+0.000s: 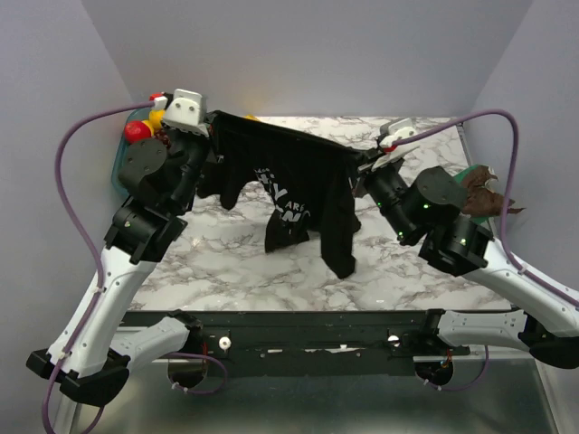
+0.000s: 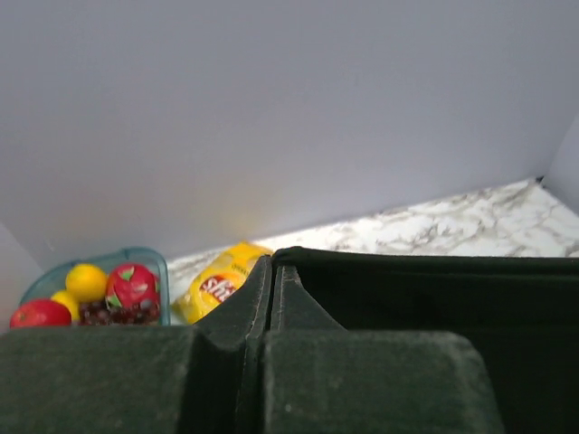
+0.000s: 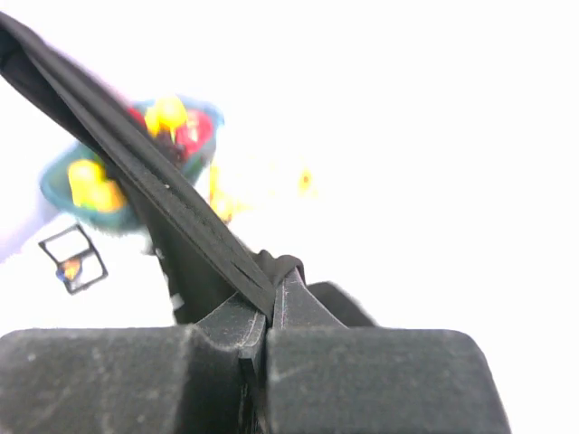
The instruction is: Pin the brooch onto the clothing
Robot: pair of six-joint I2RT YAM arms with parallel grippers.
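Note:
The clothing (image 1: 289, 176), a black T-shirt with white print, hangs stretched above the marble table (image 1: 226, 262). My left gripper (image 1: 210, 136) is shut on its left top edge. My right gripper (image 1: 355, 167) is shut on its right top edge. In the left wrist view the left gripper (image 2: 271, 262) has its jaws together, and the black cloth (image 2: 434, 289) runs off to the right from them. In the right wrist view the right gripper (image 3: 276, 289) pinches a taut band of the shirt (image 3: 136, 163), which runs up to the left. The brooch is in view at the lower left of the right wrist view.
A teal basket (image 2: 136, 253) of red and yellow fruit (image 1: 136, 131) stands at the back left behind the left arm. A yellow snack bag (image 2: 217, 282) lies next to it. A brown object (image 1: 484, 194) sits at the right edge by the right arm.

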